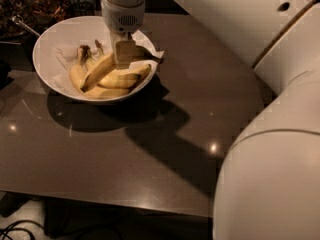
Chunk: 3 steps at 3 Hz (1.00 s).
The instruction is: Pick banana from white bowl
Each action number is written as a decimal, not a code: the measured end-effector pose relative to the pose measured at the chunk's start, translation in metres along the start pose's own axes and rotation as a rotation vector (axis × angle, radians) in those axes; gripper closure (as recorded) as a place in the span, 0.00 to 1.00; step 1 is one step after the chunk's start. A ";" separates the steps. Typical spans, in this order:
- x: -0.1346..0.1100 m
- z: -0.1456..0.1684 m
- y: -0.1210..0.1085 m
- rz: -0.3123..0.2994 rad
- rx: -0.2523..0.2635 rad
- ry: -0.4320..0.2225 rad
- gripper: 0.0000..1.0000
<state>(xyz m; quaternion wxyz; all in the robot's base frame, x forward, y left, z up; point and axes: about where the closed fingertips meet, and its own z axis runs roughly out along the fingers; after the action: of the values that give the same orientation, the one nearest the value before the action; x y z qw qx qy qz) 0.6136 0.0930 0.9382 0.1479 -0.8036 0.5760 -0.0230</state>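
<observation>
Bananas (121,79) lie heaped on crinkled paper (61,64) in the white bowl (46,40). I see the gripper (125,54) low over the bowl's right half. Its fingers are closed on the banana (99,70) around its middle, and the far end is down among the others.

Just one camera feeding me here. It's looking down steeply from above the near edge of the table (100,154), facing toward the far left corner. It's sitting close behind my arm (270,174), so the arm's casing is filling the right side and covering the near right corner. My gripper (126,54) is hanging over the white bowl (50,49) by the far left corner.
</observation>
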 end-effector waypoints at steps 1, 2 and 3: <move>0.000 -0.017 0.007 -0.011 0.022 -0.031 1.00; -0.002 -0.039 0.024 -0.038 0.057 -0.079 1.00; -0.003 -0.062 0.069 -0.047 0.087 -0.156 1.00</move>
<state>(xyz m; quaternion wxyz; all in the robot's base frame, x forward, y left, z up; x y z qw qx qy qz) 0.5358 0.0627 0.9798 0.2265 -0.8090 0.5423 0.0114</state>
